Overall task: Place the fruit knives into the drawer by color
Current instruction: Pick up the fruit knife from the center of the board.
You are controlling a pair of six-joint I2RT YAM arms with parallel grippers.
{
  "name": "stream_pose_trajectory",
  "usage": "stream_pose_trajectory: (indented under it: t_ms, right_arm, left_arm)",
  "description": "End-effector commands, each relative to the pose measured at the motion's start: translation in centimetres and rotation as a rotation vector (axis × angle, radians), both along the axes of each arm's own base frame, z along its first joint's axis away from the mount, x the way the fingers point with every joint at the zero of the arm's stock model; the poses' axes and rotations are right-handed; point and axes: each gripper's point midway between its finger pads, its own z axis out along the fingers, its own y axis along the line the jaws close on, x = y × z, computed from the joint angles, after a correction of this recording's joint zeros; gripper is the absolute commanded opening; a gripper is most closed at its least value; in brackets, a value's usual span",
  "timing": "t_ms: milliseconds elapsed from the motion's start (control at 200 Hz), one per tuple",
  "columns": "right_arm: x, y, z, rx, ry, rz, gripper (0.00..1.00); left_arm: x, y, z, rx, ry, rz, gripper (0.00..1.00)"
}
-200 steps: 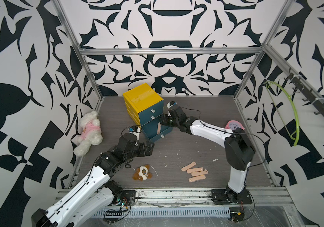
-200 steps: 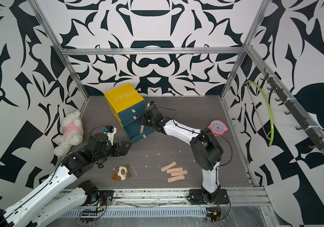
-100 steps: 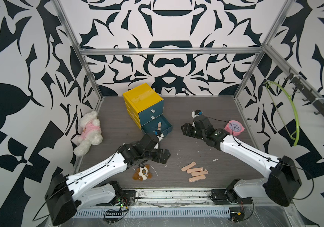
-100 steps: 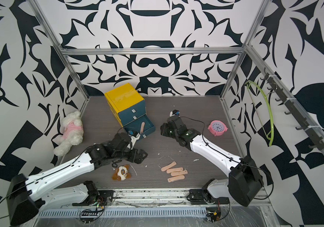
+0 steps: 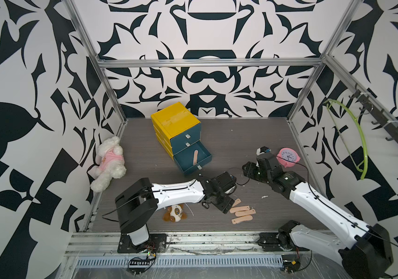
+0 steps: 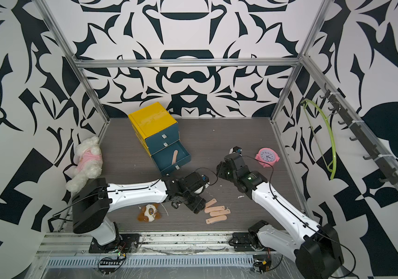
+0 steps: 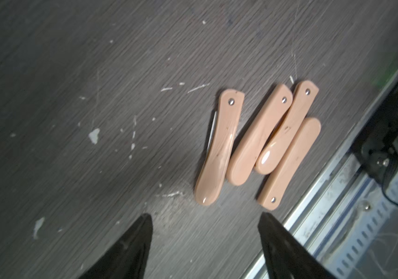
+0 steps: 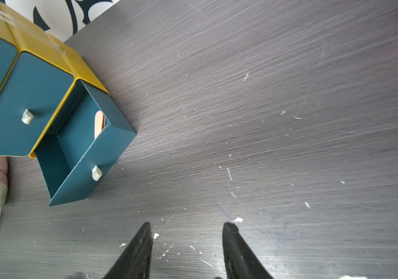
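Note:
Several peach fruit knives point(image 5: 242, 212) point(image 6: 217, 212) lie side by side near the table's front edge, filling the middle of the left wrist view point(image 7: 257, 140). My left gripper point(image 5: 228, 208) point(image 6: 196, 209) point(image 7: 205, 217) hovers just left of them, open and empty, with its tips short of the nearest knife ends. One more peach knife point(image 5: 195, 157) point(image 6: 175, 156) point(image 8: 98, 123) rests inside the pulled-out bottom drawer point(image 5: 193, 169) point(image 6: 176, 166) point(image 8: 84, 178) of the yellow cabinet point(image 5: 175, 119). My right gripper point(image 5: 246, 168) point(image 6: 218, 169) point(image 8: 185, 225) is open and empty over bare table, right of the drawer.
The two upper teal drawers are closed. A small brown-and-white plush toy point(image 5: 175, 212) lies under my left forearm. A white plush in pink point(image 5: 108, 161) leans at the left wall. A pink alarm clock point(image 5: 288, 157) stands behind my right wrist. A metal rail point(image 5: 193, 238) borders the front.
My right gripper left a peach knife in the drawer and drew back to the right. My left arm swung from beside the drawer to the knives at the front, its jaws narrowing.

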Motion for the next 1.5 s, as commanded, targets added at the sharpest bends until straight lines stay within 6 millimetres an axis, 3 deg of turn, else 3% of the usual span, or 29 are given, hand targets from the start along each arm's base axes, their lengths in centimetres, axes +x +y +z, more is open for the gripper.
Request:
stream_pose_trajectory:
  t_ms: [0, 290, 825, 1080, 1280, 1495]
  right_arm:
    - [-0.6, -1.3, 0.5, -0.011, -0.012, -0.032, 0.50]
    - [-1.6, -2.5, 1.0, -0.006, -0.030, -0.055, 0.50]
    - [-2.3, -6.0, 3.5, -0.029, -0.109, -0.175, 0.50]
    - [-2.4, -6.3, 4.5, -0.021, -0.135, -0.187, 0.50]
    - [-2.1, -6.3, 5.1, -0.010, -0.154, -0.190, 0.50]
    - [-1.8, -6.0, 5.3, 0.003, -0.155, -0.187, 0.50]
  left_arm:
    - [0.1, -1.1, -0.7, 0.043, -0.026, -0.065, 0.69]
    - [1.1, -3.1, -1.8, 0.106, -0.083, -0.121, 0.59]
    - [1.7, -3.7, -4.6, 0.187, -0.139, -0.155, 0.51]
    - [0.6, -1.5, -6.0, 0.275, -0.083, -0.162, 0.51]
    - [0.3, 0.8, -7.3, 0.348, -0.067, -0.134, 0.40]
    - [0.4, 1.3, -7.5, 0.336, -0.053, -0.102, 0.30]
